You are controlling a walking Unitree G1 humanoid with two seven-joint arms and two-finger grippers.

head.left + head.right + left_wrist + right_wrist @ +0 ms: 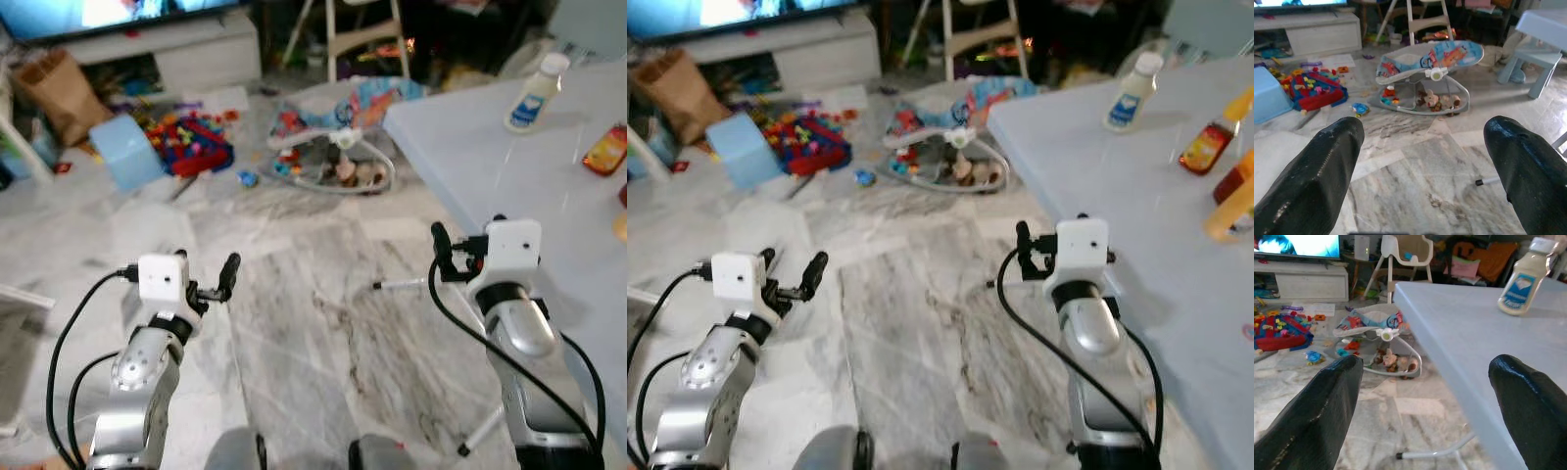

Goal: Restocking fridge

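Observation:
A white squeeze bottle [534, 93] with a blue label stands on the pale blue table [490, 166] at my right, and a red sauce bottle [1205, 142] stands farther right. A yellow-orange bottle [1229, 206] shows at the table's right edge. My right gripper [468, 235] is raised beside the table's near edge, open and empty; the right wrist view looks past its fingers [1317, 406] at the white bottle [1523, 284]. My left gripper [208, 269] is held over the marble floor, open with nothing between its fingers [1312, 181].
A baby bouncer [338, 137] with soft toys sits on the floor ahead. To the left lie a pile of toy blocks [191, 142], a blue box [127, 152] and a paper bag [59, 93]. A white TV stand [167, 49] and a high chair [362, 29] stand behind. A table leg [402, 284] reaches the floor.

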